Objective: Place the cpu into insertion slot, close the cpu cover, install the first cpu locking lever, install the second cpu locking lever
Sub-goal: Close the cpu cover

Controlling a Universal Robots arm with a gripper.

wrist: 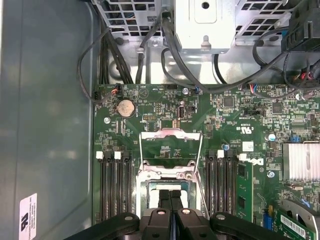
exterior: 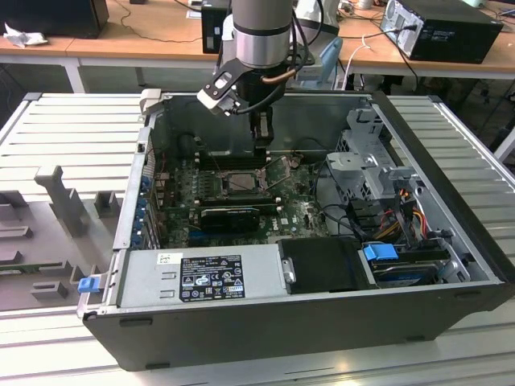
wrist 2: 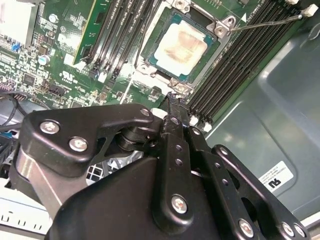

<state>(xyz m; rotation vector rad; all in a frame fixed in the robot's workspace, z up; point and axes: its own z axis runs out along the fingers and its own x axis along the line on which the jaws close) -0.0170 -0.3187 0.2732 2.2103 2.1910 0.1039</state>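
In the exterior view the open computer case (exterior: 322, 330) lies on the slatted worktop (exterior: 64, 129), and the gripper (exterior: 260, 149) hangs inside it just at 12 o'clock of the insertion slot (exterior: 241, 182); the grey power supply (exterior: 201, 277) sits at 6 o'clock of the slot and the drive cage (exterior: 366, 165) at 3 o'clock, so the room over the board is walled on every side and the one open way is upward. In the second wrist view the cpu (wrist 2: 180, 46) lies flat in the slot with its pale face bare, so step 1 of 4 looks done; the gripper's tips are pressed together with nothing between them, close above the slot's edge; 1 locking lever (wrist 2: 270, 21) stands free as a thin wire over the memory slots (wrist 2: 235, 65). In the first wrist view the cpu cover (wrist: 170, 133) stands tilted back off the slot, so by my judgement closing it and setting both levers are left; memory slots flank the socket closely.
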